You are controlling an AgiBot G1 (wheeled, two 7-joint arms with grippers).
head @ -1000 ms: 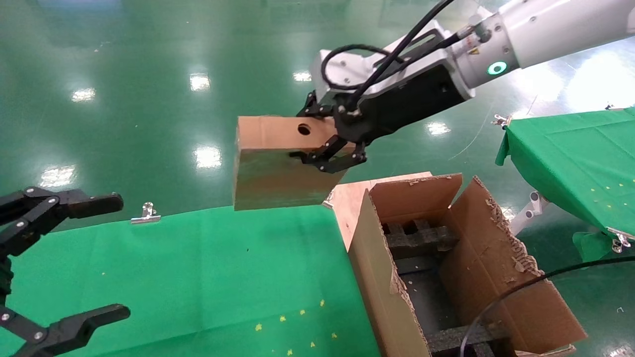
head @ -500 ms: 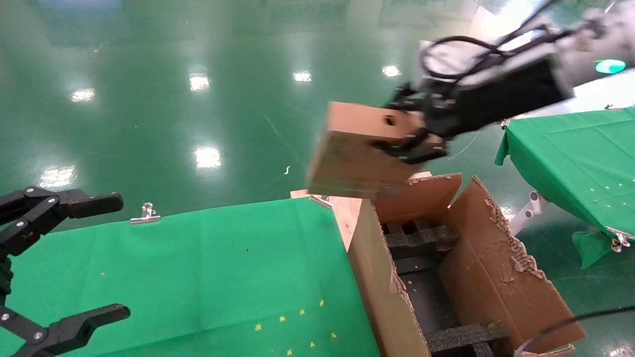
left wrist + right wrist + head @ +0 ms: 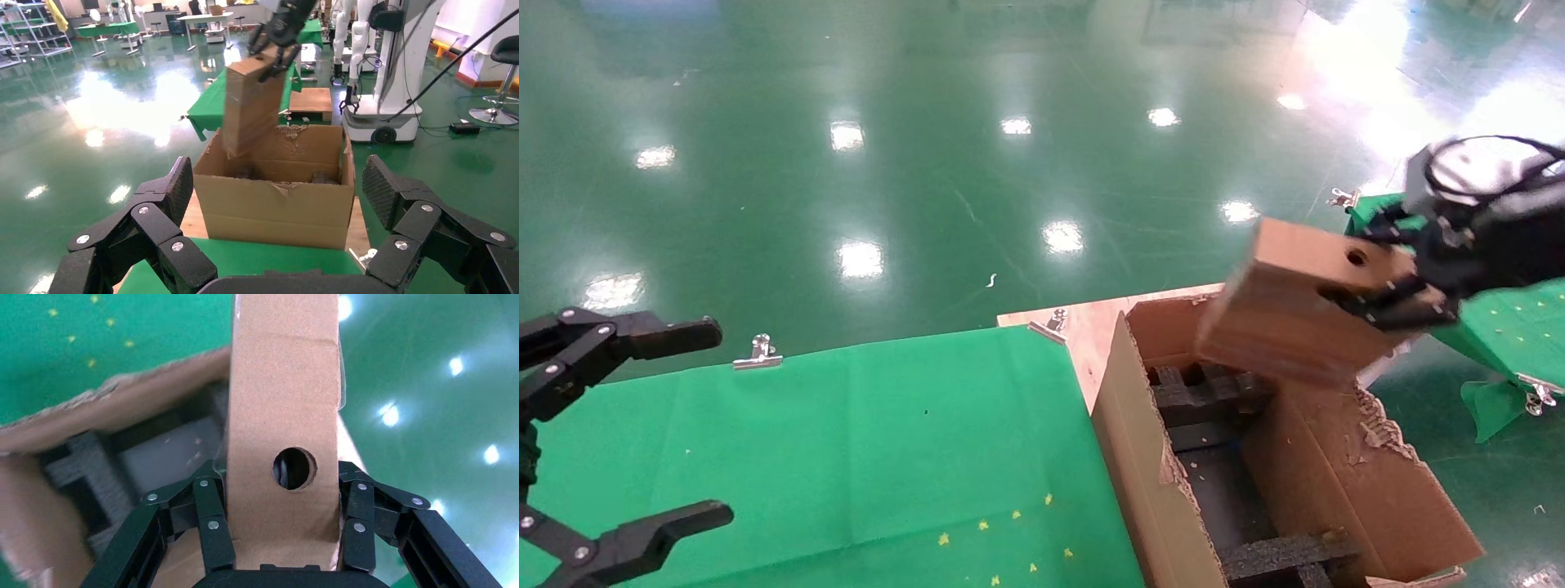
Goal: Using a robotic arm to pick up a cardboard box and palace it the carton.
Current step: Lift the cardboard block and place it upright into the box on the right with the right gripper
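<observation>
On your left, the left end effector [image 3: 601, 441] hangs released over the green bench [image 3: 846, 441], parked. Further right, the carton [image 3: 1148, 457] sits beside the bench, foam inserts [image 3: 1214, 392] inside. The right end effector [image 3: 1397, 286] has the cardboard box [image 3: 1287, 318] clenched by its holed end, tilted in the air above the carton's far end. Level the cardboard box, centre it between the torn flaps, then lower slowly so it clears the foam.

Cardboard box [image 3: 248, 101] tilted above carton [image 3: 276, 187], right gripper [image 3: 276, 38] clamping it.
</observation>
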